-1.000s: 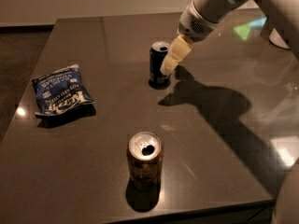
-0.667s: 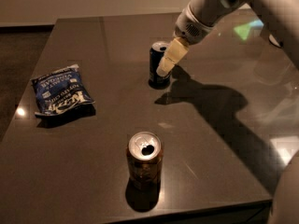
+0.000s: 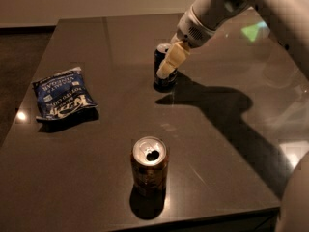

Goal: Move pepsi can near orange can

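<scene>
The pepsi can [image 3: 163, 57] is dark blue with a silver top and stands upright at the middle back of the dark table [image 3: 96, 144]. My gripper [image 3: 171, 63] reaches down from the upper right. It is right at the can's right side and covers part of it. The orange can [image 3: 149, 172] is orange-brown with an opened silver top. It stands upright near the table's front edge, well in front of the pepsi can.
A flat blue chip bag [image 3: 63, 98] lies on the left part of the table. My white arm [image 3: 251, 4] crosses the upper right and casts a shadow on the table. The table's front edge runs just in front of the orange can.
My gripper has moved a little left and down, from beside the pepsi can to right against it. The cans and the bag have not moved.
</scene>
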